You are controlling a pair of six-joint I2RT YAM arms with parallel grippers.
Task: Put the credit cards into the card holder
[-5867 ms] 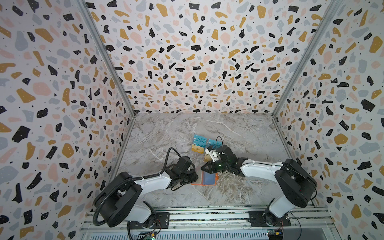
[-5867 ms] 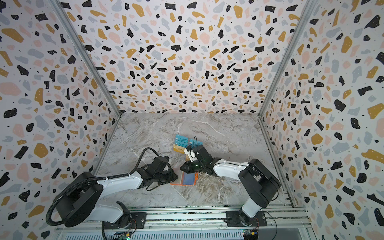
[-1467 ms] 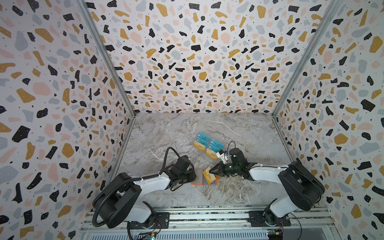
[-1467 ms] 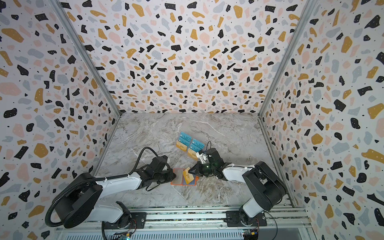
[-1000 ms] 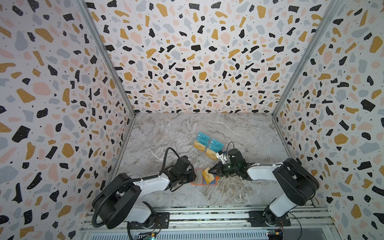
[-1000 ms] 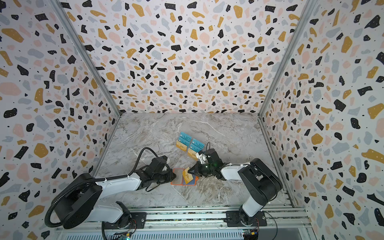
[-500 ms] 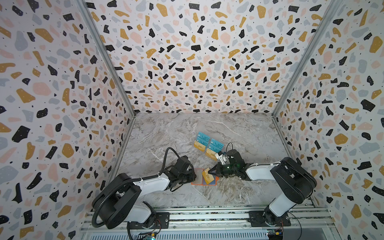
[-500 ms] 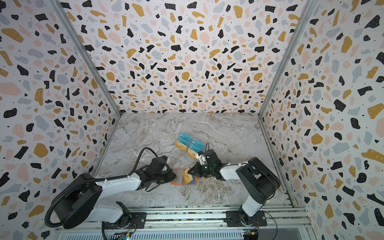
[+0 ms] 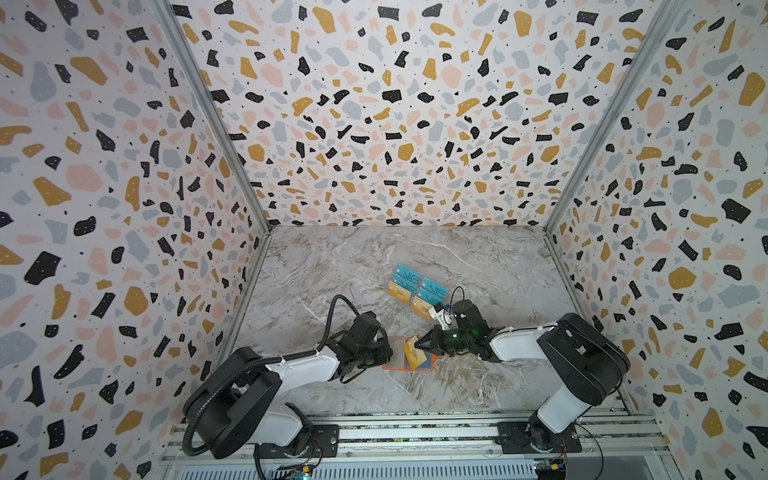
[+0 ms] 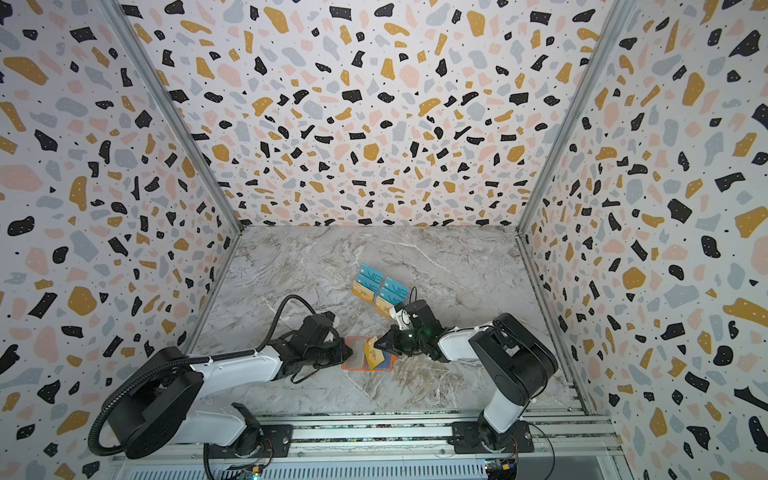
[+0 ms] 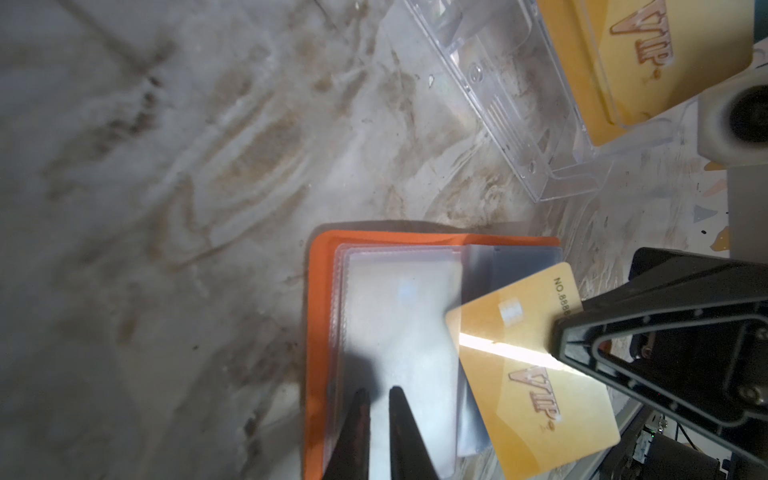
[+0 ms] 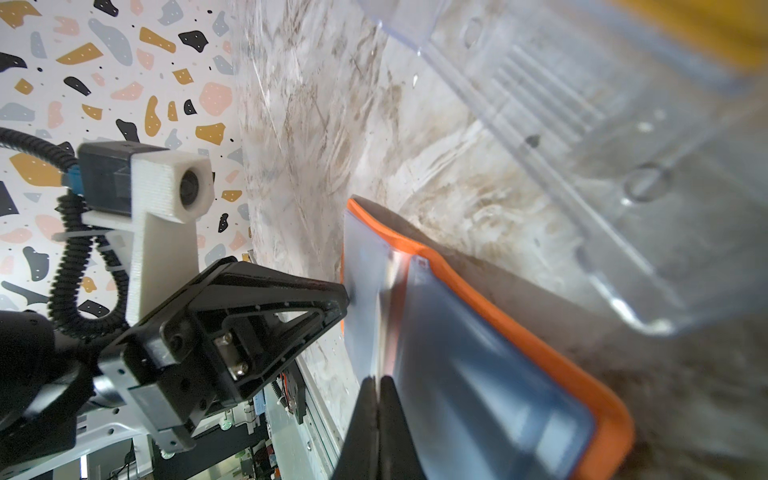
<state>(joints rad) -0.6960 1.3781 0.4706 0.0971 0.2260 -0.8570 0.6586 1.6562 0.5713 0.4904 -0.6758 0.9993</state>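
My right pincer point(image 9: 419, 344) is clenched on one gold card point(image 11: 523, 374) just above the open card holder point(image 11: 320, 332), not yet sleeved, my left pincer point(image 11: 379, 390) touches its sleeves point(image 11: 399, 311), grip unclear, and most credit cards point(image 9: 432, 287) wait in the rack point(image 11: 498, 104) beyond it.

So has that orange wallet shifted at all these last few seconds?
No. The wallet lies where it was, with the same gap between it and the front rail.
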